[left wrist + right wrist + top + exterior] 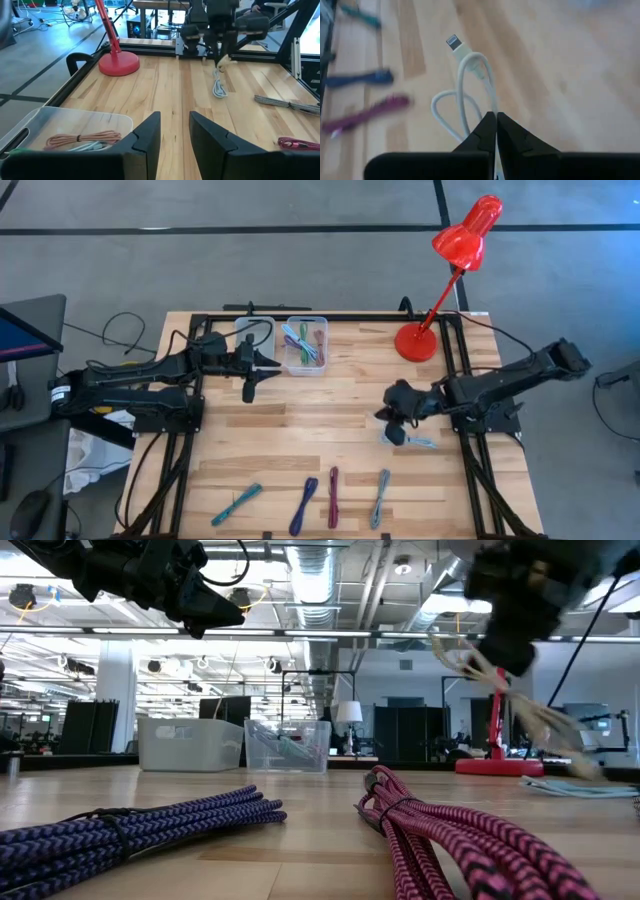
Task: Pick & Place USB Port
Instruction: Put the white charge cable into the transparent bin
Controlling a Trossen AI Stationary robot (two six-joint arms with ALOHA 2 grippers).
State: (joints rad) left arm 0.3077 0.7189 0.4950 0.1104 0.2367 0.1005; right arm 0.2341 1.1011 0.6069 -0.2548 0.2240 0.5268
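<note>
A white USB cable (465,85), bundled in loops with a connector (452,42) at one end, hangs from my shut right gripper (495,116) over the table's right middle (393,430). The left wrist view shows this cable (218,87) dangling close to the table top; whether it touches I cannot tell. My left gripper (175,125) is open and holds nothing. It hovers beside the two bins at the far left (249,392). A clear bin (306,319) holds several coloured cables. My right gripper pinches the white cable at the upper end of its looped bundle (489,102) between the two shut fingers. It comes from above, slanting down. The connector and a small loop stick out ahead of the fingers; the rest hangs below, slack.
A red desk lamp (417,340) stands at the far right. A pale bin (250,320) sits left of the clear one. Teal (237,503), purple (304,505), magenta (333,495) and grey-blue (381,497) cable bundles lie in a row along the near edge.
</note>
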